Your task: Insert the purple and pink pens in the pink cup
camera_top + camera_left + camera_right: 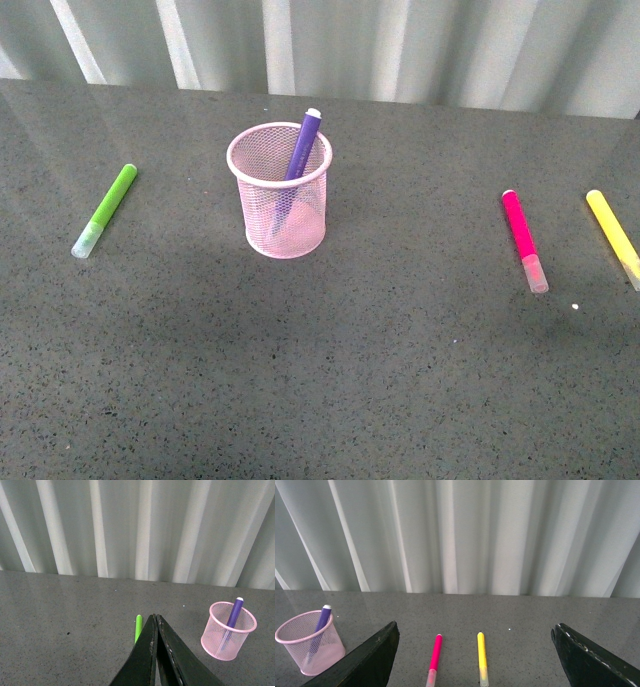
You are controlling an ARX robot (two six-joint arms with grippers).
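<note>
The pink mesh cup (280, 205) stands upright on the grey table, left of centre. The purple pen (302, 143) leans inside it with its end above the rim. The pink pen (523, 238) lies flat on the table at the right. No gripper shows in the front view. In the left wrist view my left gripper (155, 616) is shut and empty, with the cup (227, 636) and purple pen (234, 611) beyond it. In the right wrist view my right gripper (475, 641) is wide open above the pink pen (435, 654); the cup (308, 646) stands off to one side.
A lime-green marker (106, 209) lies at the table's left, also in the left wrist view (138, 627). A yellow marker (613, 235) lies right of the pink pen, also in the right wrist view (482, 657). A pale curtain (400, 45) hangs behind the table's far edge.
</note>
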